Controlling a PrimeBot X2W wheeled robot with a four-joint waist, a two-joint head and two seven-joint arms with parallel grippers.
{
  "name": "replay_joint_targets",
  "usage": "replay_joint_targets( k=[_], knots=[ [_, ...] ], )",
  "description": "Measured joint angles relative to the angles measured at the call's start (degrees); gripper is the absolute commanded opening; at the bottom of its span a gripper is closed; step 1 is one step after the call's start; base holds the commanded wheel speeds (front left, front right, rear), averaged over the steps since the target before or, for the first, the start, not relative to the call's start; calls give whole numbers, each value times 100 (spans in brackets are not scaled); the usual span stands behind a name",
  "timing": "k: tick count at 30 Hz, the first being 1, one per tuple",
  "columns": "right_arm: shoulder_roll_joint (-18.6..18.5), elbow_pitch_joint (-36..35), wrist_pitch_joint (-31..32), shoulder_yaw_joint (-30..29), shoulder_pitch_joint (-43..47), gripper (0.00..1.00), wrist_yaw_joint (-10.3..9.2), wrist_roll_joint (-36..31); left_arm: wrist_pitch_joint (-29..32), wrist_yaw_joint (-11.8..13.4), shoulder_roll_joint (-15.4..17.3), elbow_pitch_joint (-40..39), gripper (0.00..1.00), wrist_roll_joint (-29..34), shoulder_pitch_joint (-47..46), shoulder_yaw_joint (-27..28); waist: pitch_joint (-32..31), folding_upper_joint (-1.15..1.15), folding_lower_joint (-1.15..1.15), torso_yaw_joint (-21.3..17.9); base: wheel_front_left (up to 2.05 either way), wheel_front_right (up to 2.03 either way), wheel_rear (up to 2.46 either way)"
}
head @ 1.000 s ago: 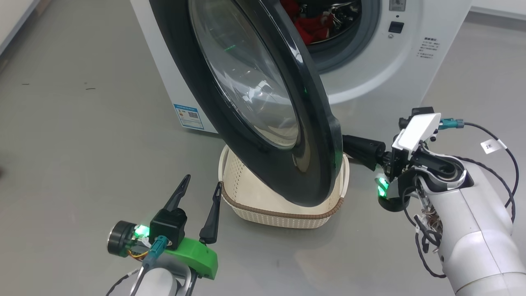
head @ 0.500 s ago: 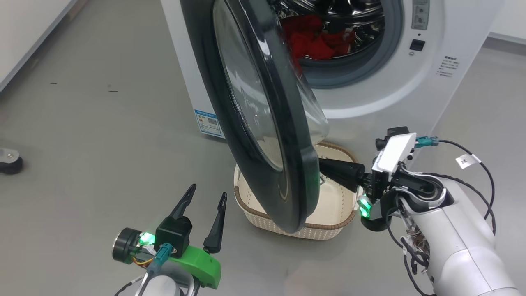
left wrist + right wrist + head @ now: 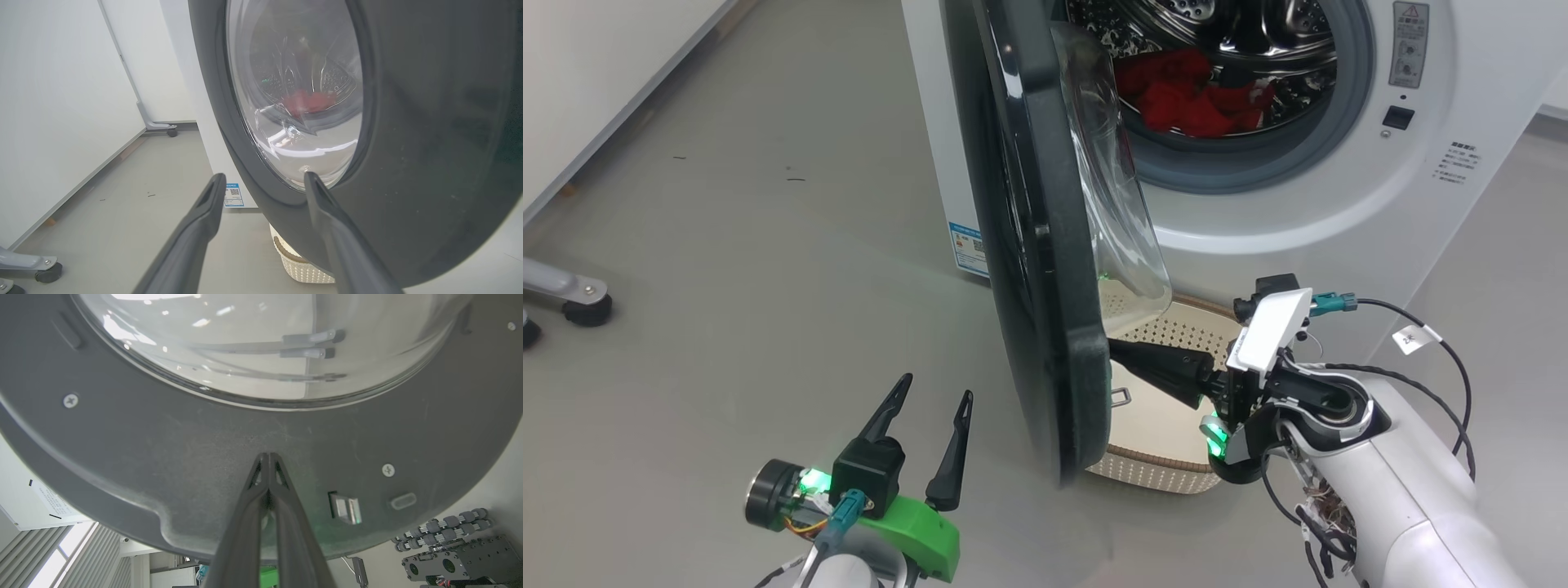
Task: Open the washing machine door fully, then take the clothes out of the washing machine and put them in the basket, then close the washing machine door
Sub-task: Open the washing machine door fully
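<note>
The washing machine (image 3: pixel 1339 220) is white, and its black-rimmed door (image 3: pixel 1045 245) stands edge-on, swung well out. Red clothes (image 3: pixel 1184 94) lie in the steel drum. The cream basket (image 3: pixel 1152 478) sits on the floor below the door, partly hidden by it. My right gripper (image 3: pixel 1112 347) is shut, and its tips (image 3: pixel 267 455) press on the door's grey inner face (image 3: pixel 163 449) below the glass bowl. My left gripper (image 3: pixel 937 386) hangs open and empty left of the door's outer face (image 3: pixel 429 143). In the left wrist view the clothes (image 3: pixel 310 102) show through the glass.
A wheeled stand foot (image 3: pixel 572 298) rests on the grey floor at the far left, by a white wall. A blue label (image 3: pixel 233 196) marks the washer's side. Dark equipment with rollers (image 3: pixel 449 555) shows beyond the door's edge.
The door has swung further open, from facing me to edge-on, with the shut right gripper following on its inner face. The head camera has shifted. The left gripper has stayed open.
</note>
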Motion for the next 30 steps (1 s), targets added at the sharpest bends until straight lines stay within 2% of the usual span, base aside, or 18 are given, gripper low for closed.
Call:
replay_joint_targets(
  k=[5, 15, 26, 30],
  knots=[
    [8, -108, -105, 287, 47, 0, 0, 131, 0, 0, 22, -8, 100, 0, 71, 68, -27, 0, 0, 66, 0, 0, 0],
    [10, -196, -461, 414, 80, 0, 0, 179, 0, 0, 30, -35, 100, 1, 77, 119, -31, 0, 0, 84, 0, 0, 0],
    [22, -616, -1174, 69, 140, 0, 0, 68, 0, 14, 53, -94, 100, 46, 76, 243, -14, 0, 0, -17, 0, 0, 0],
    [10, -746, -1473, -142, 365, 0, 0, -225, 0, 29, 48, -93, 100, 45, 76, 256, -12, 0, 0, -106, 0, 0, 0]
  ],
)
